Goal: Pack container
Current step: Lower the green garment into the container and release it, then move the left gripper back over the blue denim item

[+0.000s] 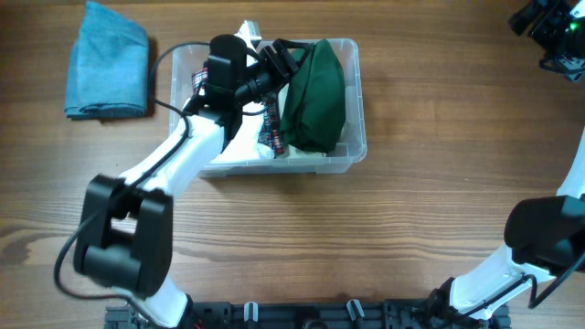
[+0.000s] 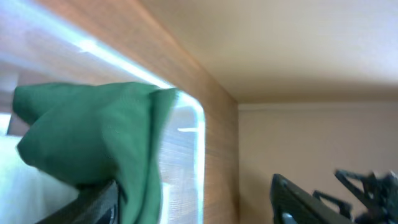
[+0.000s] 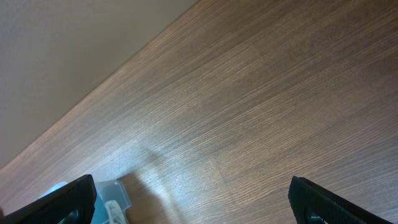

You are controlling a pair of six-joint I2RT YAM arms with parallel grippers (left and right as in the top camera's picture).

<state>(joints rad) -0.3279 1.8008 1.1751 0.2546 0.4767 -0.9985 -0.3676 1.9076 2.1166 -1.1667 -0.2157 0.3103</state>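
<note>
Two soft cloths framed the job: a green cloth slumped at the right end of the container, a blue cloth at the far-left corner of the desk. Sitting near the far edge, the container looked light, rigid and slick; its rim seemed the best hold. Left fingers stood spread above it, empty; right fingers gaped wide.

Left end effector reaches forward with jaws parted; right end effector, far forward, gapes wide.
</note>
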